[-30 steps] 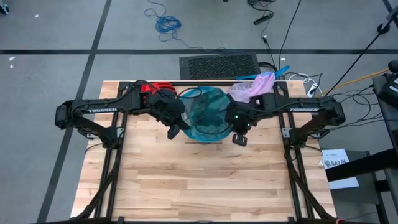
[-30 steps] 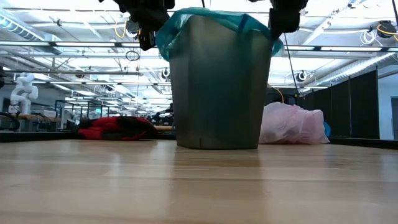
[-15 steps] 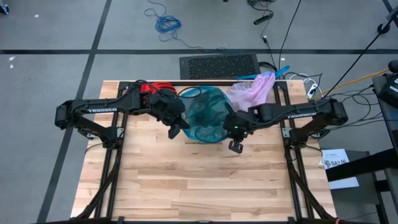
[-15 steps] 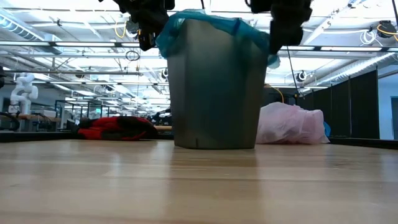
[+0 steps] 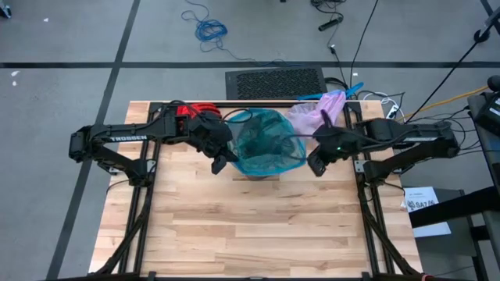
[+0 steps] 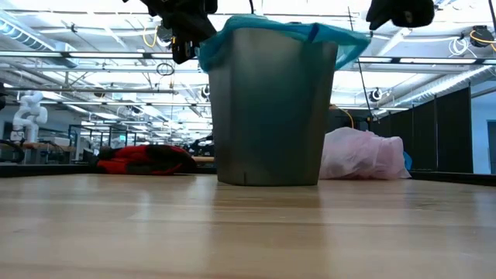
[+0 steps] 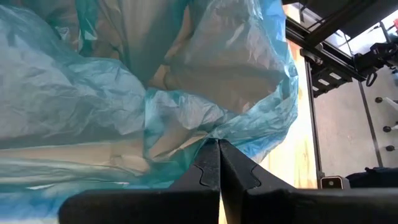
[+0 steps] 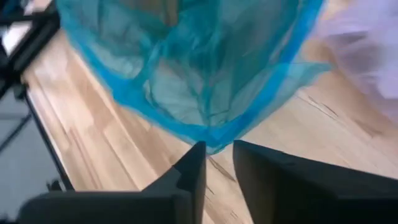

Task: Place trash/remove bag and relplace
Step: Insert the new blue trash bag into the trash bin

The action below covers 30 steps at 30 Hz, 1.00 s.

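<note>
- Left arm reaches in over table; left gripper [image 5: 221,161] at bin's left rim, fingers [image 7: 208,163] clamped tight on crinkly teal bag [image 5: 264,140] edge.
- Grey bin [image 6: 267,116], tapered, upright mid-table, teal liner draped over rim.
- Right gripper [image 5: 316,165] just right of bin, fingers [image 8: 193,165] slightly parted, teal film edge at the gap; grip unclear.
- Pale lilac-pink bag [image 5: 316,109] crumpled behind bin, right side.

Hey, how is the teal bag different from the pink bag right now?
The teal bag is stretched open over the rim of the bin, while the pink bag lies bunched in a heap on the table behind the bin.

The teal bag is pinched at its edge by the left end effector; nothing touches the pink bag.

Both are thin, see-through plastic.
</note>
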{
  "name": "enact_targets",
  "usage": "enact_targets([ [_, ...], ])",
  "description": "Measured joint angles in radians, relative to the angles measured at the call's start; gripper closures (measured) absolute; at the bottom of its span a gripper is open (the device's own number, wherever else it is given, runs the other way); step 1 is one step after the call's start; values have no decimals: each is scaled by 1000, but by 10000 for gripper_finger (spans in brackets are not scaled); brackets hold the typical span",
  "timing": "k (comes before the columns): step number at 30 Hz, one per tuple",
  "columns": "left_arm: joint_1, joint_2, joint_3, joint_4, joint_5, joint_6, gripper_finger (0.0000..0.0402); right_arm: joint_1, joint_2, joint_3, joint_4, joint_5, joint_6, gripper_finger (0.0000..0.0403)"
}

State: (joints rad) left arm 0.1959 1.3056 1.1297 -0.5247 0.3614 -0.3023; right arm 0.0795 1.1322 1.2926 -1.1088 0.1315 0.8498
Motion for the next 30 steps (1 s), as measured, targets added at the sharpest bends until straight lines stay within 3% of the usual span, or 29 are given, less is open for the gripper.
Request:
enact_targets([
  [7,0,0,0,0,0,-1,402,0,31,0,-2,39,66,268],
  [10,0,0,0,0,0,-4,402,-2,55,0,17,143,82,263],
  [15,0,0,0,-1,-3,-6,402,-2,96,-6,42,271,164,323],
  [19,0,0,0,2,-8,-19,402,-2,146,-75,116,282,204,392],
  [25,0,-6,0,1,-33,-32,402,11,188,-151,298,256,217,401],
  [30,-2,-6,-26,11,-65,-33,402,14,199,-159,314,229,239,402],
])
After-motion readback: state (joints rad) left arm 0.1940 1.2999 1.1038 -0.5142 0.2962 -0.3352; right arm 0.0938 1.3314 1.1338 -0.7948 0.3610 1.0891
